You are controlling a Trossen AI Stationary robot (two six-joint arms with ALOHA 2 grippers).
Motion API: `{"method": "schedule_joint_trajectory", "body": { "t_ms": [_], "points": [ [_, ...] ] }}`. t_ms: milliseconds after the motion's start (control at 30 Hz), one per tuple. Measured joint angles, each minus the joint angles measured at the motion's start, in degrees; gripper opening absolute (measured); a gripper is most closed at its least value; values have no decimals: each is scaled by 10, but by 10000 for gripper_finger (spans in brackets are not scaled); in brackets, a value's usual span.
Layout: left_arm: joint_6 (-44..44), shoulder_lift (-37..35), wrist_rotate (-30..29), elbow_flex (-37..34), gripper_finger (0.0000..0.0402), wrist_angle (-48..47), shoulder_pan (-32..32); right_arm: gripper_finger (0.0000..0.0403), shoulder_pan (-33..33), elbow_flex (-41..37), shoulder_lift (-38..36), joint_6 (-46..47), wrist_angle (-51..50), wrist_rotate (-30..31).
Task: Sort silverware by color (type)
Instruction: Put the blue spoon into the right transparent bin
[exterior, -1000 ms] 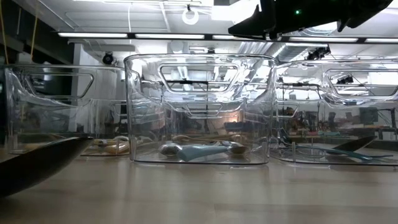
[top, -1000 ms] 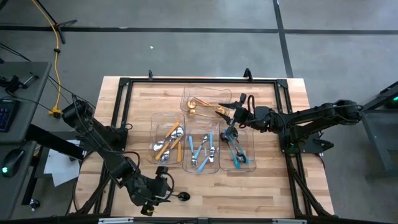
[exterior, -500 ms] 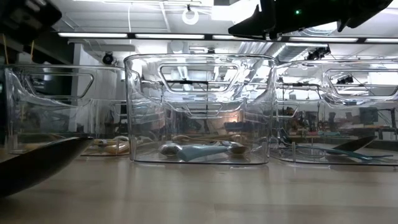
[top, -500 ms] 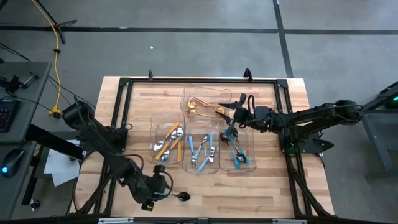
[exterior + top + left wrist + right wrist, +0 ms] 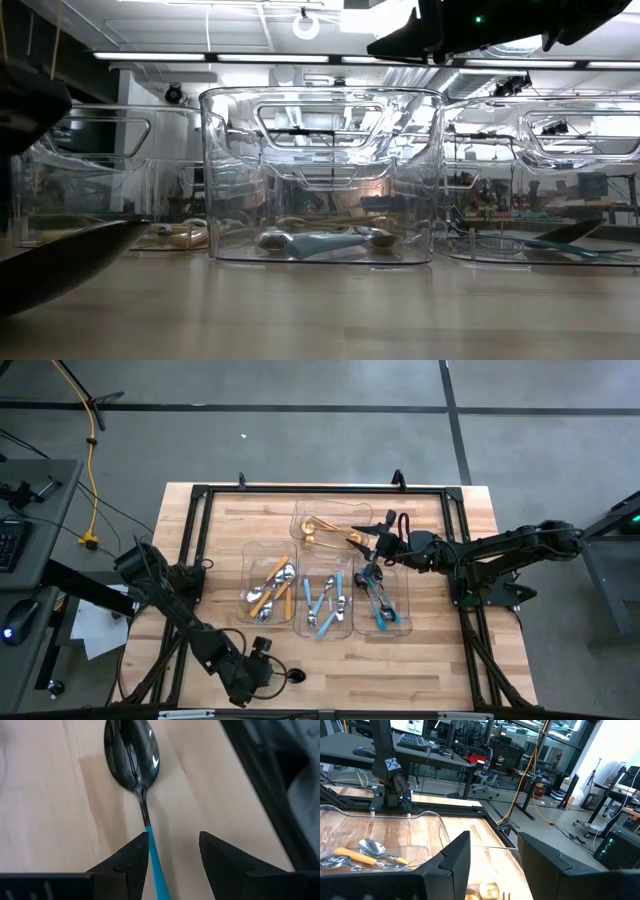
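Dark spoon with teal handle (image 5: 135,760): flat on bare wood near the table's front edge; left gripper (image 5: 172,862) parted wide astride its handle, seen best from the left wrist. Remaining silverware (image 5: 325,605): in clear trays (image 5: 300,628). Right gripper (image 5: 368,543): parted, empty, above trays. No legible writing.

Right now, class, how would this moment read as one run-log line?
left end effector: open, straddling teal-handled spoon on table | right end effector: open, over trays | spoon not yet gripped
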Motion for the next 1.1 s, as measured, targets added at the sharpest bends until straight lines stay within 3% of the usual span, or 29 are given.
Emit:
{"method": "schedule_joint_trajectory", "body": {
  "t_ms": [267, 700, 867, 1100],
  "points": [
    [-1, 18, -3, 0, 165, 0, 0, 149, 0, 0, 0, 0, 0, 0],
    [-109, 46, -9, 3, 160, 4, 14, 149, 0, 0, 0, 0, 0, 0],
    [-109, 47, -12, 2, 116, 1, 16, 149, 0, 0, 0, 0, 0, 0],
    [-110, 47, -13, 1, 12, -6, 17, 149, 0, 0, 0, 0, 0, 0]
  ]
}}
